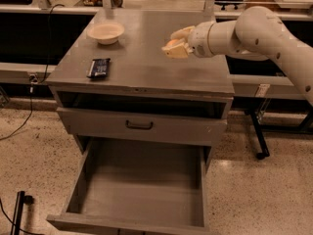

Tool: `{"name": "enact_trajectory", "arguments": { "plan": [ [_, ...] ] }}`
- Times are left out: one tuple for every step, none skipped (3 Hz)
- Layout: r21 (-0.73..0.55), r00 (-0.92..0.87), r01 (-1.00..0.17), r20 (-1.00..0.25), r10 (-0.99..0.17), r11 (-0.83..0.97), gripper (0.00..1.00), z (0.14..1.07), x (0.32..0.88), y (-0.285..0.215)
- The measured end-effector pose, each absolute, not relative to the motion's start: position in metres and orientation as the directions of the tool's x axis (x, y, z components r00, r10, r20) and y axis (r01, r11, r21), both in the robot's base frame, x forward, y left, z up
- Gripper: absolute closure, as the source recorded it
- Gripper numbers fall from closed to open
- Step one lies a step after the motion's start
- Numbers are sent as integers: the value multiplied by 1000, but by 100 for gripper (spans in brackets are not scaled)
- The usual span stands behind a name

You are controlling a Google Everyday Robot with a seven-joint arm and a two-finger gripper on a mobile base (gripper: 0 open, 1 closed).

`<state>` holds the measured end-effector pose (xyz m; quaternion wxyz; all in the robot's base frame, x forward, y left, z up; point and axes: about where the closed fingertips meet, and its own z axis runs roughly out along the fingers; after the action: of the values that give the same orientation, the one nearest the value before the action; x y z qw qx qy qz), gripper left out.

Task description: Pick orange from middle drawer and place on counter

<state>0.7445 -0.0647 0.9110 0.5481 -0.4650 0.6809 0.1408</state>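
My gripper (176,45) hangs above the right half of the grey counter (142,62), with my white arm reaching in from the right. Its cream fingers are shut on the orange (170,44), of which only a small orange patch shows between them. The gripper holds the fruit a little above the counter top. The middle drawer (146,195) is pulled wide open low at the front, and its flat grey floor is bare.
A cream bowl (105,32) stands at the counter's back left. A dark packet (99,67) lies near the counter's left front. A drawer front with a dark handle (139,125) sits slightly ajar above the open drawer. Black benches stand behind.
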Motion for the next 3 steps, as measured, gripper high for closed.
{"name": "enact_trajectory", "arguments": {
  "plan": [
    [-259, -16, -742, -915, -403, 618, 99, 892, 773, -87],
    [-229, -87, -705, -911, -403, 671, 76, 879, 782, -97],
    [-223, -91, -707, -912, -399, 671, 54, 878, 783, -96]
  ]
}}
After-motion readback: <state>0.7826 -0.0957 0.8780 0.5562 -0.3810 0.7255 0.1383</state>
